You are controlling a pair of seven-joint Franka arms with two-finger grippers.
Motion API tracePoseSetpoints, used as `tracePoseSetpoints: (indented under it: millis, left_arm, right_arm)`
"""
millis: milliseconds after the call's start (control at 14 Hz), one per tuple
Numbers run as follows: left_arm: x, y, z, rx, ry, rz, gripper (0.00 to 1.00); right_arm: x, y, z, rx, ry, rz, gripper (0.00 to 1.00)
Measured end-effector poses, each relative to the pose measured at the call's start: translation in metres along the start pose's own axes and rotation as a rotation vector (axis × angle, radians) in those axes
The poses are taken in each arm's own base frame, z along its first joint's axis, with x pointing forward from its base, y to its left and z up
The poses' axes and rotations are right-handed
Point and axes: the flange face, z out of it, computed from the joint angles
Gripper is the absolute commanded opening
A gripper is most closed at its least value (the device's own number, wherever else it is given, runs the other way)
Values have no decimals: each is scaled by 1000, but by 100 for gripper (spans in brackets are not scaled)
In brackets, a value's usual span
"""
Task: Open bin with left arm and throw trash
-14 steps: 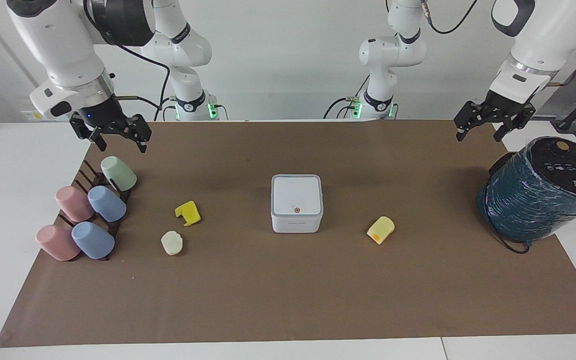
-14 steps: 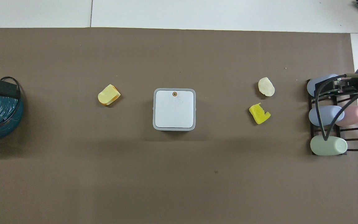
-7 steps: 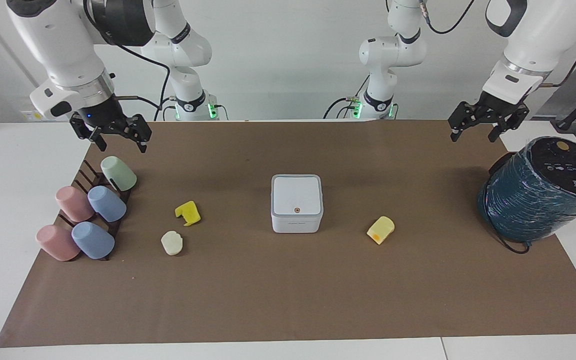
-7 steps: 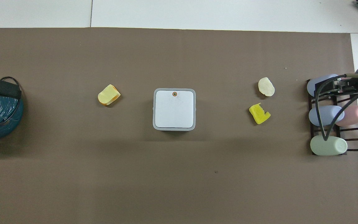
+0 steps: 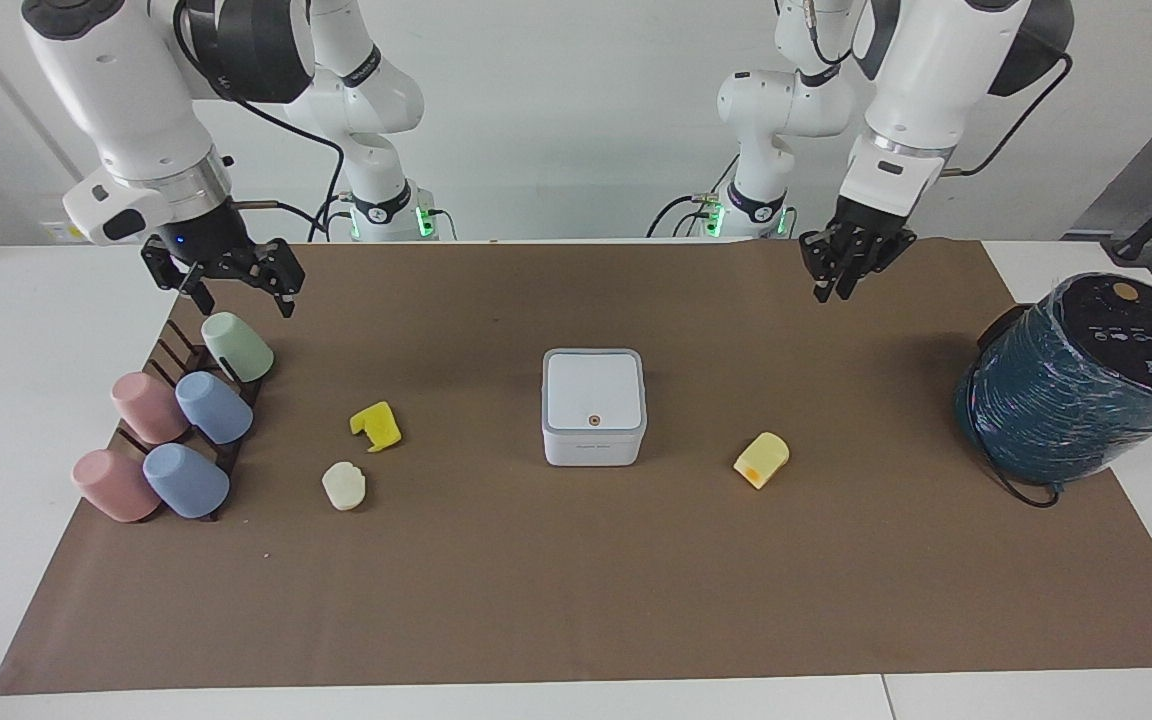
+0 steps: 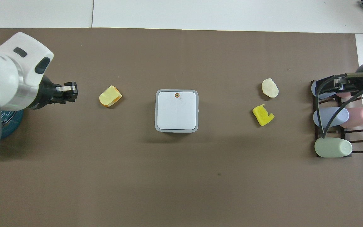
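Note:
The white bin [image 5: 594,405] stands mid-table on the brown mat with its lid shut; it also shows in the overhead view [image 6: 176,110]. The yellow notched chunk [image 5: 376,425] [image 6: 262,115] and the cream lump [image 5: 344,485] [image 6: 270,87] lie toward the right arm's end. The yellow-orange wedge [image 5: 761,460] [image 6: 110,96] lies toward the left arm's end. My left gripper [image 5: 841,272] [image 6: 69,93] is closing, empty and raised over the mat beside the wedge. My right gripper [image 5: 233,278] is open and empty, raised over the cup rack.
A big dark-teal wrapped cylinder [image 5: 1076,380] stands at the left arm's end. A dark rack with several pastel cups [image 5: 176,420] [image 6: 332,116] lies at the right arm's end. The brown mat [image 5: 576,580] covers the table's middle.
My left arm has swung from over the teal cylinder toward the table's middle and turned its wrist. My right gripper has barely moved. The bin and trash have not moved.

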Motion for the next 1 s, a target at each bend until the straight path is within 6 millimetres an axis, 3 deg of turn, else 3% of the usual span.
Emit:
tracePoseSetpoints:
  millis: [214, 429, 786, 1000]
  left_arm:
    - [-29, 53, 25, -44, 37, -103, 11]
    - [-47, 90, 49, -102, 78, -180, 10]
    - [-43, 143, 120, -209, 138, -286, 10]
    - [-37, 158, 153, -267, 156, -324, 10]
  right_arm:
    - [4, 1, 29, 9, 26, -132, 100]
    - [16, -4, 72, 79, 65, -213, 100]
    - [55, -5, 163, 117, 145, -352, 100]
    - [70, -8, 220, 120, 172, -426, 100]
